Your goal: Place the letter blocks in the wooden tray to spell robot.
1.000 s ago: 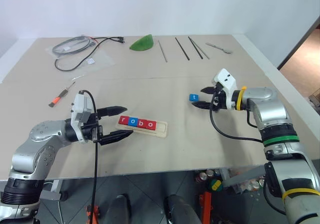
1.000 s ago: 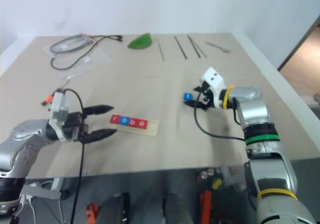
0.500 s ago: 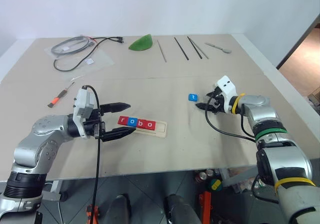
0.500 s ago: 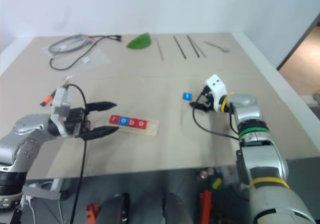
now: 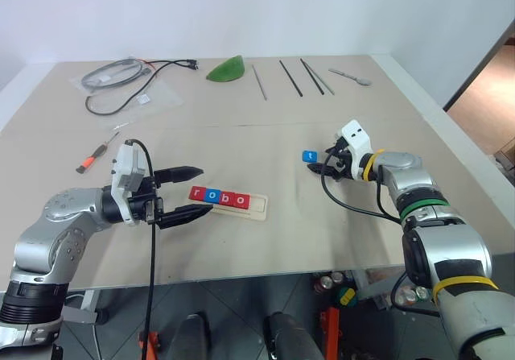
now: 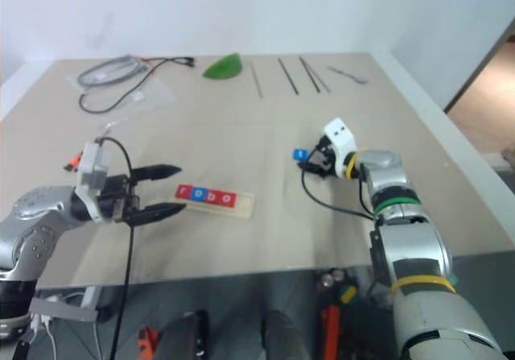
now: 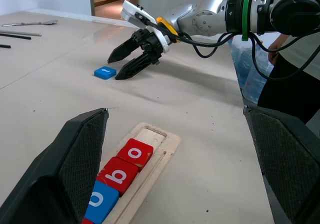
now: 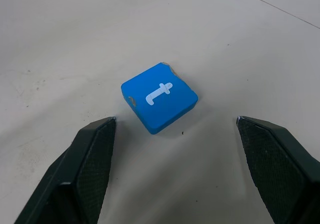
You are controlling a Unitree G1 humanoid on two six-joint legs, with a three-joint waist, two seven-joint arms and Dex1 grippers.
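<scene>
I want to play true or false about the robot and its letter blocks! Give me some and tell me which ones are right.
1. The wooden tray holds four letter blocks. True.
2. The blue t block is in the tray. False: it lies on the table.
3. The right end effector is open beside the t block. True.
4. The left end effector grips a block. False: it is open and holds nothing.
</scene>
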